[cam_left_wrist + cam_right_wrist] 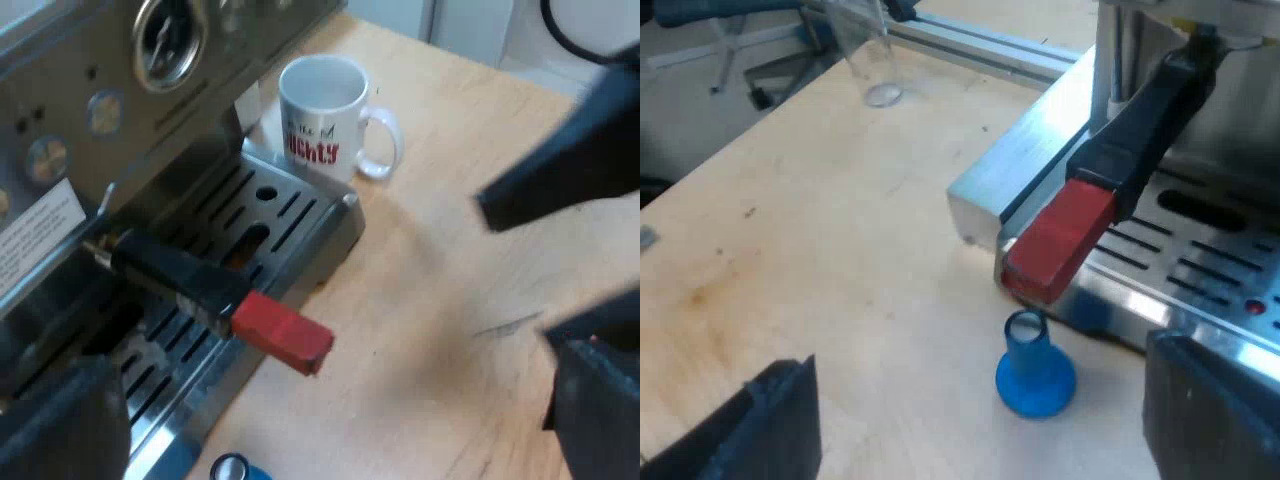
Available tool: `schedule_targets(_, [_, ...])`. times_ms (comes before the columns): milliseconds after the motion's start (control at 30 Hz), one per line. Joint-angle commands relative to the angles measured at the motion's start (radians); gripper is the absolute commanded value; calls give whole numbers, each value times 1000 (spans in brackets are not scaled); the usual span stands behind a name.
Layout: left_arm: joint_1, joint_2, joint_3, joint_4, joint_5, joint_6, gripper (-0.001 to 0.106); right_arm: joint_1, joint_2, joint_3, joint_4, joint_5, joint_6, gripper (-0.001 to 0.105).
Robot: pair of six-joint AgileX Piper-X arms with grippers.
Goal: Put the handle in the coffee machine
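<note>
- Left wrist view: the handle [180,275] sits in the espresso machine's [120,130] front, its red end [282,335] jutting past the machine; a mug [322,115] stands just beside the machine
- my left gripper [325,400] is spread wide and empty near that red end
- my right gripper [980,425] gapes empty too; the blue tamper [1035,375] stands beside the machine; the measuring glass [875,60] is well apart from it

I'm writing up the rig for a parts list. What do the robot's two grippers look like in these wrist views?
The left gripper has two plain black fingers, blocky and matte, with no markings that I can make out. The right gripper looks the same: two black fingers with flat faces and squared edges.
</note>
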Motion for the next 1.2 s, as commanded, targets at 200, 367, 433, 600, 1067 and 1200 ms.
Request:
schedule_targets(200, [0,-55,-6,3,-34,-84,87,-193,-20,-93,96,-129,-67,69])
schedule_targets(367, [0,-83,-6,3,-126,-89,87,-321,-26,-185,212,-207,-119,69])
schedule_targets(433, [0,-92,-6,-6,-169,-87,87,-394,-36,-219,236,-248,-139,69])
schedule_targets(600, [0,-94,-6,-51,-176,-99,87,-517,-88,-229,238,-303,-154,69])
schedule_targets(1067, [190,-94,-6,-85,-137,-139,87,-958,-308,-229,486,-370,-258,69])
schedule_targets(1200, [234,-112,-6,-65,-107,-139,87,-1033,-346,-229,535,-370,-286,69])
